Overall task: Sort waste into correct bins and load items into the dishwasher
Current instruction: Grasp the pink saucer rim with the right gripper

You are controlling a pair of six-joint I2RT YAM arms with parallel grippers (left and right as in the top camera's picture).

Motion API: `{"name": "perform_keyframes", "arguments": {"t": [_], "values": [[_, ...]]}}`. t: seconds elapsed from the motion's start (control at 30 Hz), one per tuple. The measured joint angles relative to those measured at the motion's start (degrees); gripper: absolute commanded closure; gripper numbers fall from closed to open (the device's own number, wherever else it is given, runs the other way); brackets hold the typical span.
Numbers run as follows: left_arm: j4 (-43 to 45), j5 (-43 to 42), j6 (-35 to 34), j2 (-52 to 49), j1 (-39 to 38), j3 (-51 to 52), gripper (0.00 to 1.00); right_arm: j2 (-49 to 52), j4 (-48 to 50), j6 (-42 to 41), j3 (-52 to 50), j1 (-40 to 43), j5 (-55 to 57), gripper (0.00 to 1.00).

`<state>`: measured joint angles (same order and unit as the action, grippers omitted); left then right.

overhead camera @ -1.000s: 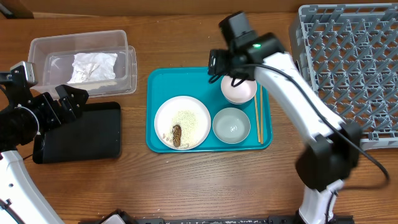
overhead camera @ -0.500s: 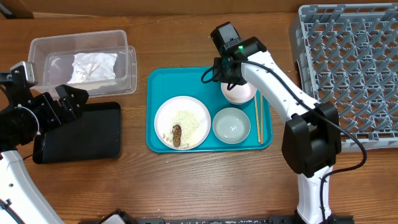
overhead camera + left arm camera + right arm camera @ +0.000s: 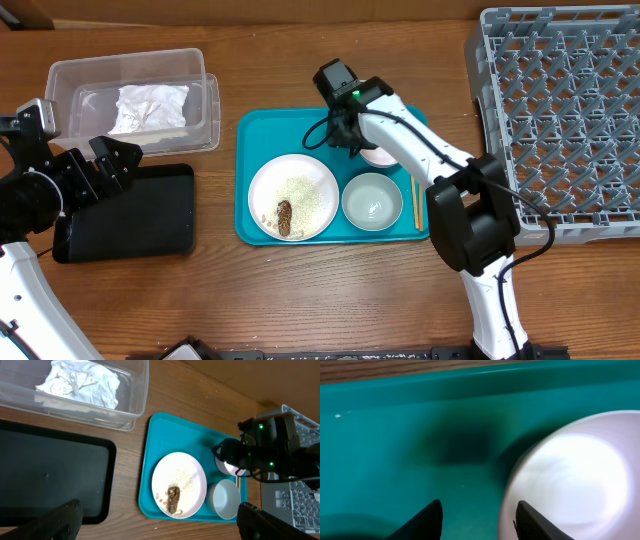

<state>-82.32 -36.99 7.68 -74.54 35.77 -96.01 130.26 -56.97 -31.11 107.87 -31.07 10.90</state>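
The teal tray holds a white plate of rice with a brown lump, a grey-blue bowl, chopsticks and the white cup. My right gripper hangs low over the tray just left of the cup. In the right wrist view the right gripper is open at a half-wide gap. The cup shows its rim between the fingers, close to the right one. My left gripper stands wide open and empty by the black tray. A crumpled napkin lies in the clear tub.
The grey dish rack fills the back right corner. My right arm reaches over the tray's right side. The left wrist view shows the napkin, black tray and plate.
My right gripper has come down beside the cup's left side, and its jaws have narrowed. The left arm has stayed still.
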Motion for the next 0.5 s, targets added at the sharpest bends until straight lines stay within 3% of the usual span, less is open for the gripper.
{"name": "perform_keyframes", "arguments": {"t": [0.2, 0.43, 0.5], "values": [[0.0, 0.0, 0.0, 0.0, 0.0, 0.0, 0.00, 0.9, 0.0, -0.2, 0.0, -0.3, 0.1, 0.57], [0.0, 0.0, 0.0, 0.0, 0.0, 0.0, 0.00, 1.0, -2.8, -0.2, 0.0, -0.3, 0.1, 0.81], [0.0, 0.0, 0.0, 0.0, 0.0, 0.0, 0.00, 1.1, -4.9, -0.2, 0.5, -0.3, 0.1, 0.92]]}}
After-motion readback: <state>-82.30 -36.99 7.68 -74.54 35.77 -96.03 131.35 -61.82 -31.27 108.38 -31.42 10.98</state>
